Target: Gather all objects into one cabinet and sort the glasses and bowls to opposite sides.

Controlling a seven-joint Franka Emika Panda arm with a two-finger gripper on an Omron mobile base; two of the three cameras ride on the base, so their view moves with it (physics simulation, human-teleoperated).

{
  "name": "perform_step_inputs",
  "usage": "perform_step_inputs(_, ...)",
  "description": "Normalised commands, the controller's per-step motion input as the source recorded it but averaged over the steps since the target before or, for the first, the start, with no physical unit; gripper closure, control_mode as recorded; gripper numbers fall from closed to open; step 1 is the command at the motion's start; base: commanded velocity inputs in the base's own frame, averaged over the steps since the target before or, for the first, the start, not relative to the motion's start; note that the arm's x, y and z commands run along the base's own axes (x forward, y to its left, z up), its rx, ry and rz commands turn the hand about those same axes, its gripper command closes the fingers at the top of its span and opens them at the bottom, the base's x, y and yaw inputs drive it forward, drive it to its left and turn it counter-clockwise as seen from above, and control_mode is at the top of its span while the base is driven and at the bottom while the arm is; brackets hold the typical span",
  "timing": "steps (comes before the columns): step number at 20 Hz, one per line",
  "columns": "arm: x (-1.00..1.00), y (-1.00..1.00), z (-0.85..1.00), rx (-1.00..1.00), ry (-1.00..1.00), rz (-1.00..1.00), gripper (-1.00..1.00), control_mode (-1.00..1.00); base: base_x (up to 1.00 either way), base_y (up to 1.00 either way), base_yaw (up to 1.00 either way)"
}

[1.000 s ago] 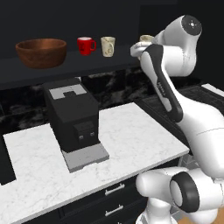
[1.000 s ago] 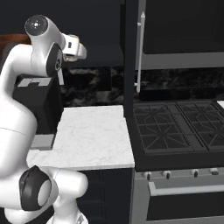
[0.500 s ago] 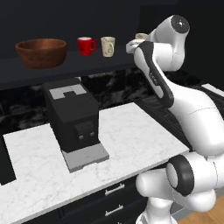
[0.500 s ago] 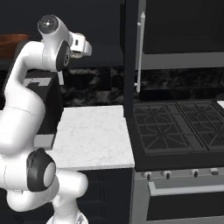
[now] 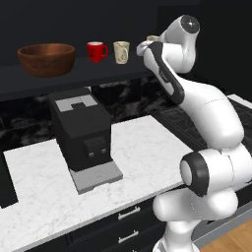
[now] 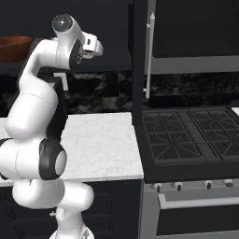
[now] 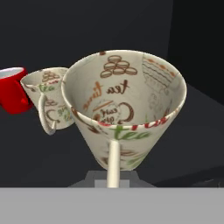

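My gripper [image 5: 149, 42] is shut on a cream mug [image 7: 124, 109] with tea lettering, held over the right part of the cabinet shelf [image 5: 78, 78]. In the hand view this mug hangs close in front, mouth towards the camera. Just left of it a second cream mug [image 7: 50, 100] stands on the shelf, and left of that a red mug [image 7: 11, 89]. In the left base view the red mug [image 5: 96, 50] and the standing cream mug [image 5: 121, 51] are side by side, and the wide brown wooden bowl [image 5: 47, 58] sits at the shelf's left end.
A black coffee machine [image 5: 81, 130] stands on the white marble counter [image 5: 147, 142] below the shelf. The open cabinet door, with its white bar handle [image 6: 150, 56], juts out right of the arm. A gas stove [image 6: 186, 135] lies to the right.
The arm has reached a little deeper into the cabinet, carrying the held cream mug closer to the standing cream mug. The things on the shelf have not moved.
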Motion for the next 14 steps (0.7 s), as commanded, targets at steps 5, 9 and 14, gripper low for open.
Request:
perform_step_inputs(5, 0.38, 0.0, 0.0, 0.0, 0.02, 0.01, 1.0, -1.0, 0.0, 0.0, 0.0)
perform_step_inputs(9, 0.06, 0.03, -0.01, -0.02, 0.0, 0.02, 1.0, -1.0, 0.0, 0.0, 0.0)
perform_step_inputs(14, 0.02, 0.17, -0.19, -0.08, -0.02, 0.02, 1.0, -1.0, 0.0, 0.0, 0.0)
